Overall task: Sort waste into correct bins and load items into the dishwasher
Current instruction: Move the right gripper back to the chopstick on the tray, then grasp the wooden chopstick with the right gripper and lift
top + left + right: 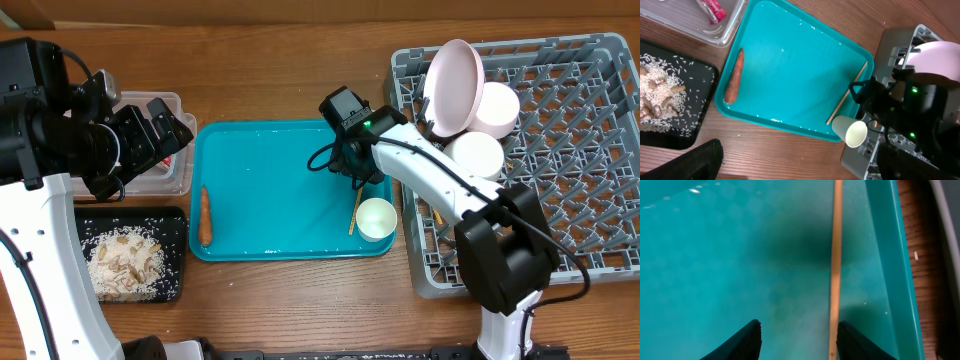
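while our right gripper [799, 326] holds parted fingers [747, 342] astride 1 thin wooden chopstick [835, 255], off-centre closing may roll it away; left gripper [168, 125] gapes empty.

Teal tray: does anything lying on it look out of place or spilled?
Yes. An orange carrot-like piece lies alone along the teal tray's left side and looks like stray food. A few pale rice grains are scattered over the tray floor, as if spilled. One wooden chopstick lies loose near the right rim.
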Robot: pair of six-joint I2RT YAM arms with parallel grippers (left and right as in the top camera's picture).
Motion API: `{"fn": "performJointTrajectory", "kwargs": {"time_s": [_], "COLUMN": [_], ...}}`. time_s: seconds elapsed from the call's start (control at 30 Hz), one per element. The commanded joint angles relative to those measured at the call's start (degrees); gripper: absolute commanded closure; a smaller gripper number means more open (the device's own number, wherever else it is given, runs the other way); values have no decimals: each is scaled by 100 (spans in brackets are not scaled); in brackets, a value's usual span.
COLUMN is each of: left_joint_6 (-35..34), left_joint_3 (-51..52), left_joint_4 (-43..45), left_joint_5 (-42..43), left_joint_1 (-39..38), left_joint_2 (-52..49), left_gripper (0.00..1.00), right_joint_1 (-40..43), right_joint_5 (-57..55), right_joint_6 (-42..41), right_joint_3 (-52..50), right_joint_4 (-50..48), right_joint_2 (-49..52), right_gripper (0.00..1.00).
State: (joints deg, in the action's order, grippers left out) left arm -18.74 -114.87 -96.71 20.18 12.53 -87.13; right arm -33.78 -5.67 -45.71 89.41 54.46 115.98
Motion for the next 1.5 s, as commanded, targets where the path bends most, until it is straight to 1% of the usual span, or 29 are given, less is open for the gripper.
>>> {"fn": "performJointTrajectory", "kwargs": {"time_s": [0.0,0.1,0.37,0.5,0.97,1.1,1.47], "left_joint_6": [-13,-13,-11,-11,-11,-11,-13], "left_joint_3": [-35,-35,-35,-35,-35,-35,-35], "left_joint_4": [-9,-9,-9,-9,-9,-9,-9], "left_joint_5": [20,17,17,20,17,20,20], "left_joint_1": [20,20,20,20,20,20,20], "left_joint_2": [2,2,2,2,2,2,2], "left_gripper": [0,0,0,0,0,0,0], "right_joint_1": [33,101,170,170,127,127,122], "right_joint_5": [-258,-245,-219,-179,-179,-177,-92], "right_joint_6": [-247,-407,-404,-404,-404,-404,-382], "right_joint_3": [-22,-22,-22,-22,-26,-33,-422], "right_joint_4": [0,48,44,35,131,125,-352], "right_joint_2": [179,299,417,426,457,459,459], "right_gripper": [49,49,50,53,55,58,59]}}
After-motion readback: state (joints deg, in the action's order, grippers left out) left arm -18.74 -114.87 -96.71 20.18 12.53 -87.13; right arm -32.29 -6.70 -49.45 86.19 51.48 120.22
